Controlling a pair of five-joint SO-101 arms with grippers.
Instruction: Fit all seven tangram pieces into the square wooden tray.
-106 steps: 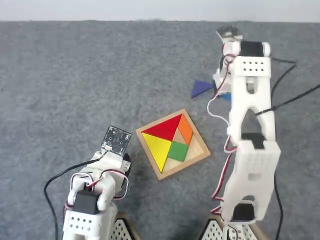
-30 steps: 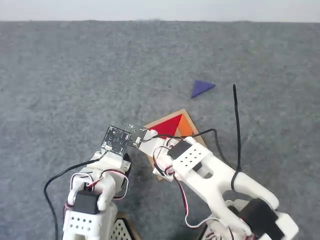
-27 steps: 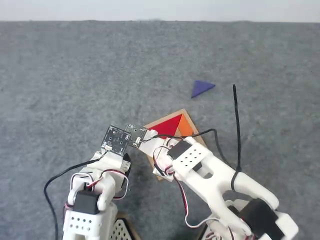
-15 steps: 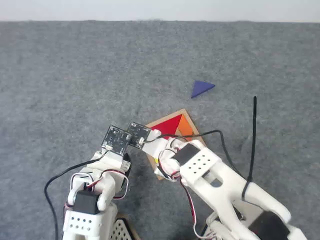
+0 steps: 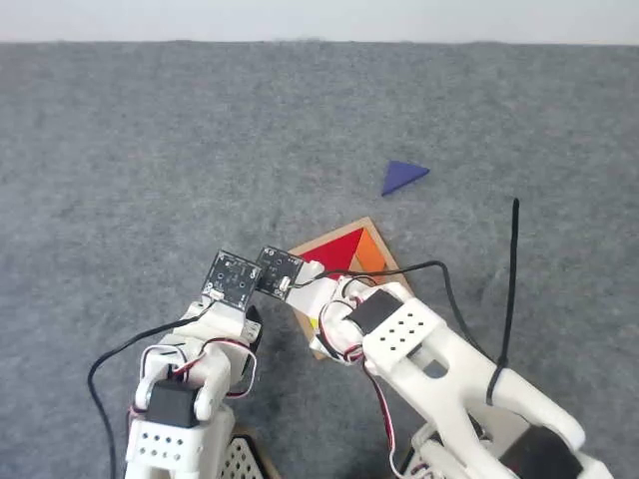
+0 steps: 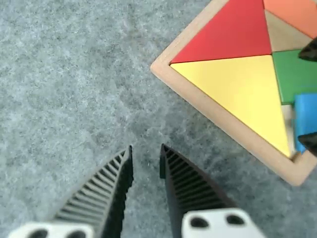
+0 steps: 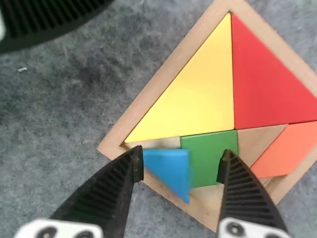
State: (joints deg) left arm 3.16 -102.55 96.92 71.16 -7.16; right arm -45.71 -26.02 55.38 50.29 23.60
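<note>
— At the tray corner nearest the arm bases: state of the blue triangle?

— Lying between the fingers of the right hand. Touched by one finger, clear of the other. Not gripped: hand spread open. Partly over the bare slot beside the green square and the yellow triangle, partly riding on the rim of the square wooden tray. Judged not yet seated flat.

— Changed how?

— Carried in within the last few seconds from the far side of the desk, from a spot beside the purple triangle. Shifted only slightly over the last second.

— Meaning for the task?

— Fifth piece now at the tray, joining the red triangle and the orange piece. Probably needs nudging down into its slot before withdrawal. Leaves a second bare slot among green, red and orange, too small for the purple triangle, lying well apart from the tray.

— Left hand?

— Unmoved throughout. Low over the desk, just beside the tray, fingers a narrow gap apart, nothing between.
</note>
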